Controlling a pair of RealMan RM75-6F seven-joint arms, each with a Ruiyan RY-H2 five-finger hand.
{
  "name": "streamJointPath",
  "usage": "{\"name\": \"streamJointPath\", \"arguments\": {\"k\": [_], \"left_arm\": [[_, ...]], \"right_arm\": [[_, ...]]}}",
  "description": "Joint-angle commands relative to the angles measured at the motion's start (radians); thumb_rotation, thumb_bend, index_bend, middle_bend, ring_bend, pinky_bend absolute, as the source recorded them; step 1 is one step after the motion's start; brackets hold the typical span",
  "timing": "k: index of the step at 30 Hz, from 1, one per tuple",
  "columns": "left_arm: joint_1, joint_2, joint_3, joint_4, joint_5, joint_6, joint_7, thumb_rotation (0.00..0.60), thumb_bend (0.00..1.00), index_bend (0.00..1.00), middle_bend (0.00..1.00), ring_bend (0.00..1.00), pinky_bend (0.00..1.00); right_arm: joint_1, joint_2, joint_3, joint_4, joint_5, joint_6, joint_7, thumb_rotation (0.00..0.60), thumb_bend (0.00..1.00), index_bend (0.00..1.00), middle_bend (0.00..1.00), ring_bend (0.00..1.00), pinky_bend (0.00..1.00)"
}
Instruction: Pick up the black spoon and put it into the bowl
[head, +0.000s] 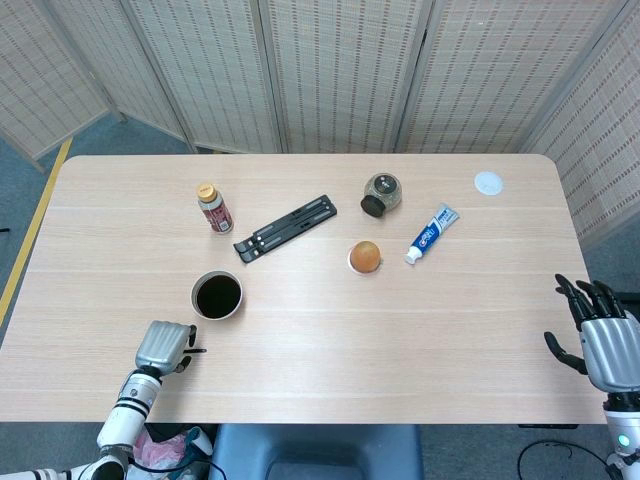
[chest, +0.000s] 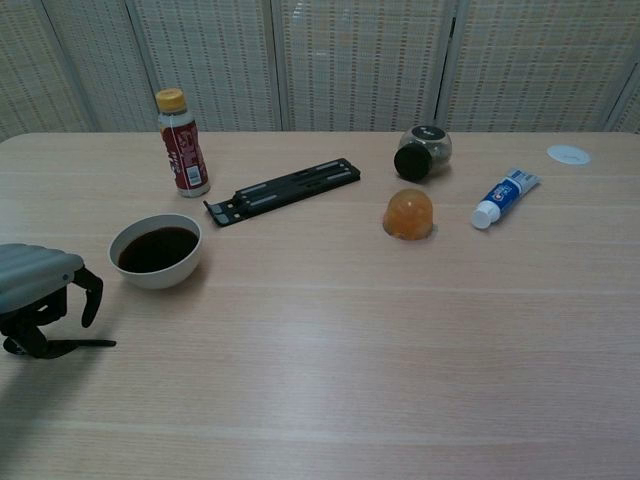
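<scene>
At the near left edge of the table (chest: 330, 380), the left hand (chest: 35, 290) sits curled over the bowl end of the black spoon (chest: 78, 344), fingertips down on it; whether it actually grips, I cannot tell. The handle pokes out right, flat on the wood. Off the near right corner, the right hand (head: 600, 335) hangs spread and empty. Just beyond the spoon stands the bowl (chest: 156, 251), dark inside. Farther back are a bottle (chest: 182, 143) and a black stand (chest: 284, 190).

Silver ridged left hand (head: 165, 345), black fingers (chest: 92, 290), white black-banded forearm, matching right hand (head: 608, 350)
</scene>
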Motion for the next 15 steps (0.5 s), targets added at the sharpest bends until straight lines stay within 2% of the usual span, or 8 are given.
{"name": "streamJointPath", "arguments": {"k": [1,15], "left_arm": [[-0.015,-0.017,0.004,0.003,-0.032,0.01,0.027,0.6,0.37,0.52,1.0,0.92,1.0],[-0.066,-0.06,0.016,-0.001,-0.146,0.069,0.168,0.6,0.39,0.52,1.0,0.92,1.0]], "right_arm": [[-0.001,-0.002,0.0,0.003,0.003,0.0,0.003,0.6,0.24,0.07,0.27,0.17,0.15],[-0.007,-0.009,-0.003,0.021,0.009,0.0,0.019,0.6,0.24,0.06,0.27,0.17,0.15]]}}
